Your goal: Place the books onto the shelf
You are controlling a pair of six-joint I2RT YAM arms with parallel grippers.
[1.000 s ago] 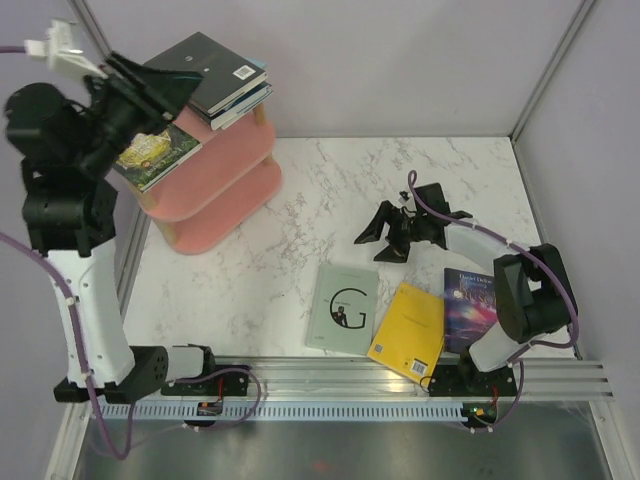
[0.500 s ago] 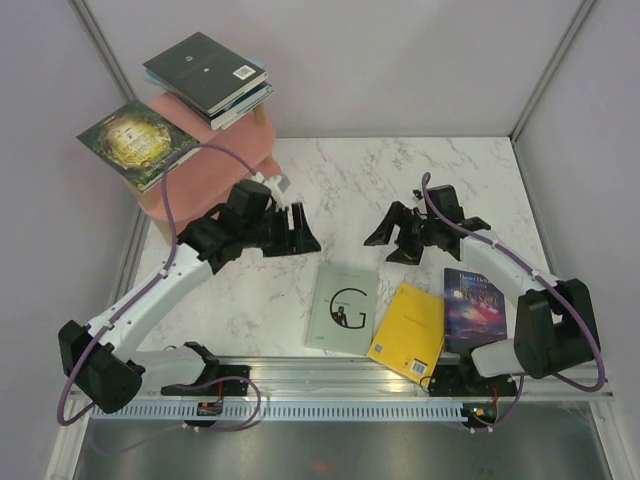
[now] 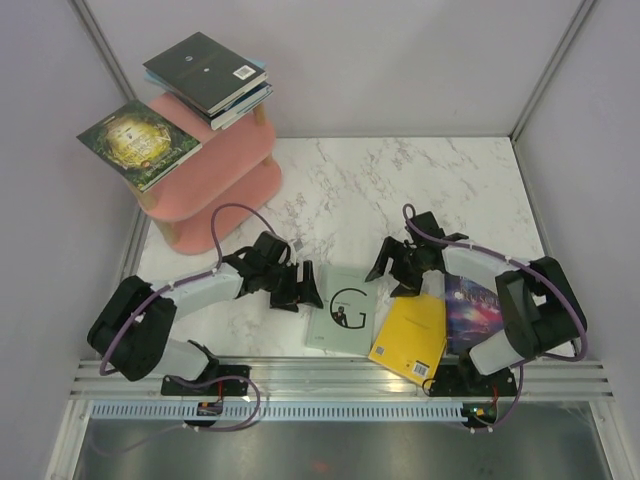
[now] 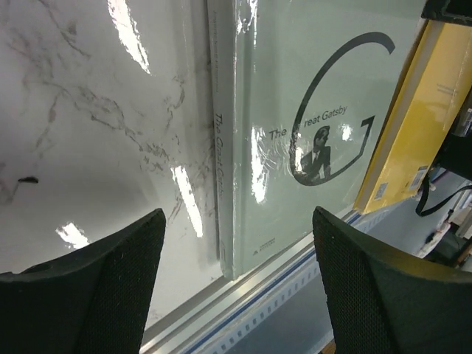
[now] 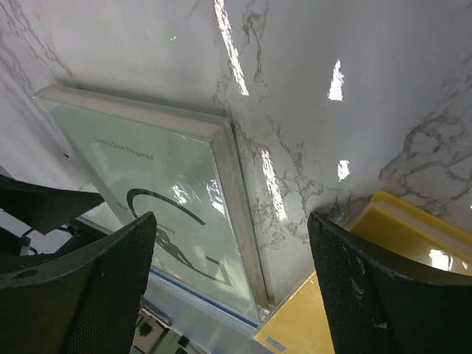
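Since the earlier frame, the left arm has left the shelf [image 3: 215, 170] and come down to the surface [image 3: 400, 180]. It now lies low and stretched out, with the left hand [image 3: 298, 288] just beside the left edge of the grey-green "G" book [image 3: 342, 308]. The dark fantasy book [image 3: 140, 142], previously held up at the shelf, now rests at the shelf's left end, overhanging the edge and free of any hand. Which board bears it cannot be told. The right hand [image 3: 397, 272] has shifted toward the near edge and now sits at the far right corner of the "G" book.

Left hand: fingers wide apart, nothing between them. The left wrist view shows the spine of the "G" book running between the two fingers, with the cover to its right.

Right hand: fingers wide apart, nothing gripped. The right wrist view shows most of the "G" book at the left and lower left and a corner of the yellow book [image 3: 408, 333] at lower right.

Books on the surface, all lying flat near the near edge:
- "G" book, leftmost.
- Yellow book, just beside it, turned at an angle.
- Purple galaxy book [image 3: 472, 305], just beside the yellow one and partly behind the right arm.

Books on the shelf:
- A stack [image 3: 208, 75] on the top board, with a black cover uppermost and paler covers beneath.
- The dark fantasy book, as described above.
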